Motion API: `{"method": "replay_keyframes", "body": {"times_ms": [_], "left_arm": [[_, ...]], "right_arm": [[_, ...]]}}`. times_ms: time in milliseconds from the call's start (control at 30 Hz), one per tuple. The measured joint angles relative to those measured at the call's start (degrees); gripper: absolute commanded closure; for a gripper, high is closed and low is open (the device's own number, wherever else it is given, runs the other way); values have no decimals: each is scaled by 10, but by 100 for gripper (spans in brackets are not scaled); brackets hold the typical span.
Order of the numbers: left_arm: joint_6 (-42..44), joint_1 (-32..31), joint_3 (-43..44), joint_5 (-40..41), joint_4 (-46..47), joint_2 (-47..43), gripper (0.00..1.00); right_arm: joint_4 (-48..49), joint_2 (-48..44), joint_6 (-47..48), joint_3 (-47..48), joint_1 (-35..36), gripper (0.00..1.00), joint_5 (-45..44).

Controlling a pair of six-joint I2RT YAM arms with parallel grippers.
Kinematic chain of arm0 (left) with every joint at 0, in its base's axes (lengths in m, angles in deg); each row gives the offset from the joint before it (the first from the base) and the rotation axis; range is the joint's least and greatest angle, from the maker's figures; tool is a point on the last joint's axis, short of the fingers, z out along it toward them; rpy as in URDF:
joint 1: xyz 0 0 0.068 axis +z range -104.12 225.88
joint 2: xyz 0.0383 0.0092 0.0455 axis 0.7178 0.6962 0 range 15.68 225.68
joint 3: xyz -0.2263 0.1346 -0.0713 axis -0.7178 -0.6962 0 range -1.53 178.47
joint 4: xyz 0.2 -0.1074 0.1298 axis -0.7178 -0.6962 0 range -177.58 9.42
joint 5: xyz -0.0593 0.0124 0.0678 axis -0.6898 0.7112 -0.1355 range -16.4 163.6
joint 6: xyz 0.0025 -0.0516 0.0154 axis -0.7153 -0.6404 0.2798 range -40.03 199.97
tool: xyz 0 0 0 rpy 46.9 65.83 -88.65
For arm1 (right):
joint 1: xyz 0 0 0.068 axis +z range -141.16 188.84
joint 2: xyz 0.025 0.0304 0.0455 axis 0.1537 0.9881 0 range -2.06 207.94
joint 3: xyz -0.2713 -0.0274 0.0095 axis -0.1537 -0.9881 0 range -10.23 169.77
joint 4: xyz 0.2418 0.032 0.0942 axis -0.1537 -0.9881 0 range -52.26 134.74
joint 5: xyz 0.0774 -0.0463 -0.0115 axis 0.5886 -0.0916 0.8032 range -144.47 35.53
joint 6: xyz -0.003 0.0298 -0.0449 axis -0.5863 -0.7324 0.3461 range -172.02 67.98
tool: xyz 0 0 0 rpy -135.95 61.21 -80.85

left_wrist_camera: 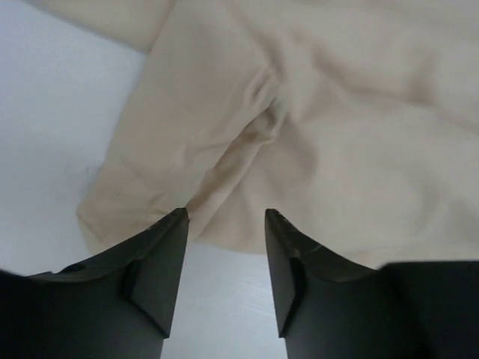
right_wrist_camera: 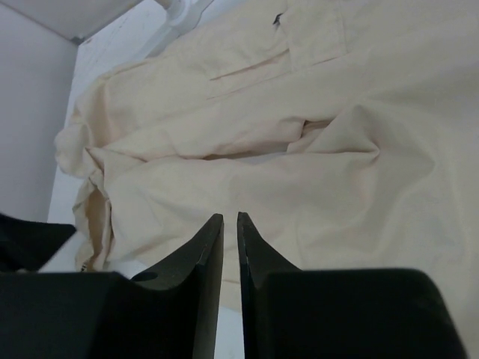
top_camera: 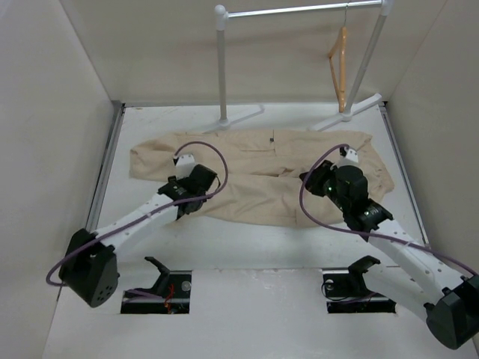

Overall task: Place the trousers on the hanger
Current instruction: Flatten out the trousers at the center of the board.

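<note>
The beige trousers [top_camera: 262, 176] lie spread flat across the middle of the table, with the small dark button [top_camera: 270, 140] near the far edge. The orange-tan wooden hanger [top_camera: 340, 67] hangs by its hook from the rack's bar at the far right. My left gripper [top_camera: 194, 185] is over the trousers' left part. In the left wrist view it [left_wrist_camera: 224, 217] is open and empty, its tips at the near hem of the cloth [left_wrist_camera: 314, 127]. My right gripper [top_camera: 329, 179] is over the right part. In the right wrist view it [right_wrist_camera: 229, 217] is shut and empty above the cloth [right_wrist_camera: 299, 172].
The white-and-silver garment rack [top_camera: 222, 67] stands at the back, its feet [top_camera: 348, 112] on the table just beyond the trousers. Pale walls close in the left, right and back. Two dark cut-outs [top_camera: 157, 288] sit at the near edge by the arm bases.
</note>
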Motion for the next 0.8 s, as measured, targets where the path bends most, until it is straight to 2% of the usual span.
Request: {"method": "replay_keyframes", "body": {"times_ms": [133,267,400,567,700,800], "left_arm": [[-23,-29,-38,52,-28,87,51],[-33,-36,-43,82,-28,124,50],[-38,-36,-43,101,-19,140,53],[-45,-27,-53,106,9,171,67],[-50,-14,-67,103,23,176,89],[-55,0,-80,99,33,155,94]], "right_arm": [[-2,-4,-1,-13,17,68,0],[-3,-4,-2,-21,29,56,0],[-2,-7,-2,-30,38,52,0],[-1,-9,-2,-34,41,51,0],[0,-15,-2,-36,41,50,0],[1,-15,-2,-36,41,50,0]]}}
